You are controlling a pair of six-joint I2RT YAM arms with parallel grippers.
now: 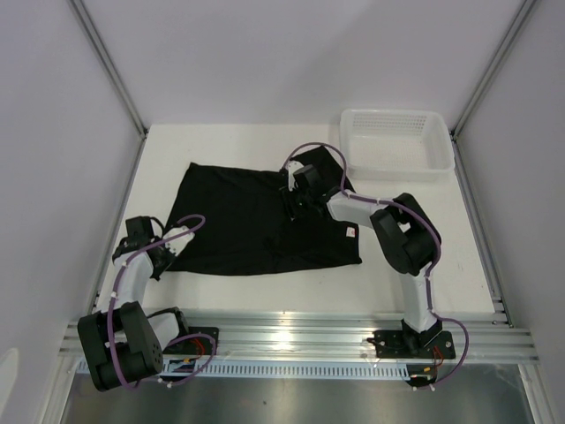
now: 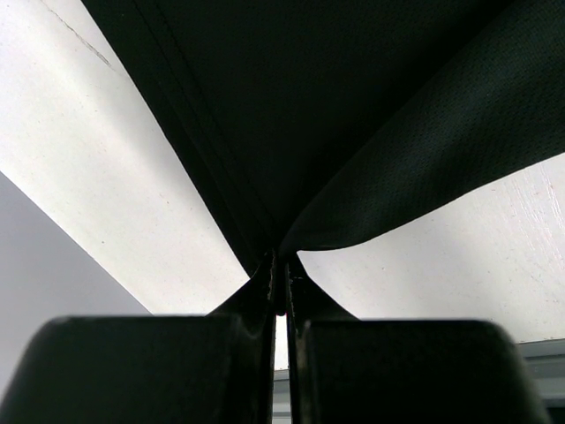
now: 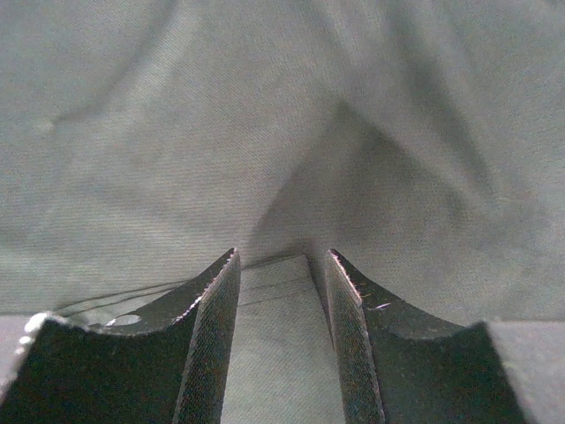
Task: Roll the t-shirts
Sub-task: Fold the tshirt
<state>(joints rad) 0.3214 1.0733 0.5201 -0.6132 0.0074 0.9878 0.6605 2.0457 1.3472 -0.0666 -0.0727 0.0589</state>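
My black t-shirt point(image 1: 238, 221) lies spread flat mid-table, soft cloth, with bare white table point(image 1: 221, 146) all round its edges. Its small light tag point(image 1: 350, 231) is too tiny to read. My left claw point(image 2: 281, 263) is pinched tight on the near left corner. My right claw point(image 3: 281, 256) stands apart, tips on the far right cloth, near a white mesh basket point(image 1: 388, 112).

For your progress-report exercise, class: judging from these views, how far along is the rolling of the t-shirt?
Done: the black t-shirt lies spread roughly flat on the table. In hand: the left gripper is shut on its left edge; the right gripper, jaws apart, sits on its far right part. Left: all the rolling; no rolled part shows.
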